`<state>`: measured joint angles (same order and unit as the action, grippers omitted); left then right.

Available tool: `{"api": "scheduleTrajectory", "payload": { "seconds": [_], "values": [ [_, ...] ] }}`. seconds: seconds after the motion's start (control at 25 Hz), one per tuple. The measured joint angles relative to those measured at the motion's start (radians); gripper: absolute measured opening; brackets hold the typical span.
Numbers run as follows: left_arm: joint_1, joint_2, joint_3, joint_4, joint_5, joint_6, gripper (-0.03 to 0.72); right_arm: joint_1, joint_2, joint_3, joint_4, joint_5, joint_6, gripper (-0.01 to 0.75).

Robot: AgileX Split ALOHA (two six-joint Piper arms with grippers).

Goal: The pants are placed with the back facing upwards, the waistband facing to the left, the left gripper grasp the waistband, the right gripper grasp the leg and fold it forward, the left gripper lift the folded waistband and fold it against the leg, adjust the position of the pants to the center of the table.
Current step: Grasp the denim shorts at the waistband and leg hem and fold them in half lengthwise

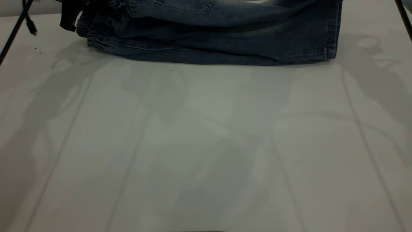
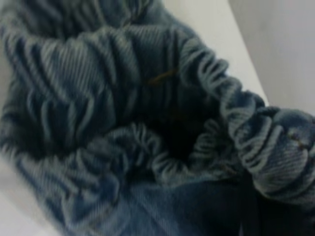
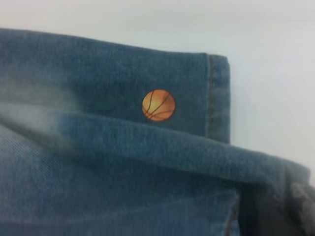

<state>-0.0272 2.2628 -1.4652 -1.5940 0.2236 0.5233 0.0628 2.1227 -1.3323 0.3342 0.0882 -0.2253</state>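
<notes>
The blue denim pants (image 1: 209, 42) lie along the far edge of the table (image 1: 206, 145), waistband (image 1: 96, 35) to the left, hems to the right. An upper layer is raised above a lower layer that rests on the table. My left gripper (image 1: 69, 17) is at the far left, shut on the gathered waistband (image 2: 123, 73), which fills the left wrist view. My right gripper (image 3: 266, 209) is outside the exterior view. In its wrist view it is shut on the leg (image 3: 123, 187), held over the other leg, which shows a small basketball print (image 3: 158, 105).
Thin black rig struts cross the far left corner (image 1: 13, 35) and the far right corner (image 1: 404, 17). A short dark cable end (image 1: 31, 25) hangs by the left strut. White tabletop stretches from the pants to the near edge.
</notes>
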Motion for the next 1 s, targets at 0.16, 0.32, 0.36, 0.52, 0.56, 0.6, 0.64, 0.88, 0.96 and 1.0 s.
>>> {"api": "scheduleTrajectory", "payload": {
  "seconds": [0.16,0.32,0.36,0.52,0.56,0.6,0.64,0.88,0.96,1.0],
  "values": [
    [0.000,0.025,0.000,-0.153,0.005,0.224,0.085,0.009,0.012,0.000,0.000,-0.040,-0.002,0.043],
    [0.000,0.050,0.000,-0.174,0.042,0.294,0.096,0.018,0.012,0.000,0.002,-0.046,-0.002,0.099],
    [0.000,0.053,0.000,-0.175,0.049,0.298,0.102,0.018,0.012,0.000,0.004,-0.046,-0.002,0.130],
    [0.000,0.054,0.000,-0.177,0.052,0.325,0.184,0.018,0.012,-0.001,0.018,-0.032,-0.002,0.304],
    [0.000,0.054,0.000,-0.177,0.052,0.336,0.223,0.018,0.012,-0.001,0.018,-0.024,-0.002,0.353],
    [0.000,0.054,-0.004,-0.177,0.053,0.351,0.268,0.018,0.012,-0.001,0.018,-0.014,-0.002,0.391],
    [0.000,0.054,-0.012,-0.176,0.055,0.376,0.308,0.018,0.009,-0.001,0.019,-0.005,-0.002,0.430],
    [0.000,0.042,-0.110,-0.167,0.136,0.702,0.531,0.018,-0.038,-0.001,0.018,0.067,-0.028,0.521],
    [0.000,0.017,-0.132,-0.155,0.147,0.856,0.557,0.018,-0.062,-0.001,0.018,0.093,-0.044,0.521],
    [0.000,0.002,-0.136,-0.146,0.145,0.912,0.562,0.018,-0.072,-0.001,0.018,0.109,-0.051,0.521]
  ]
}}
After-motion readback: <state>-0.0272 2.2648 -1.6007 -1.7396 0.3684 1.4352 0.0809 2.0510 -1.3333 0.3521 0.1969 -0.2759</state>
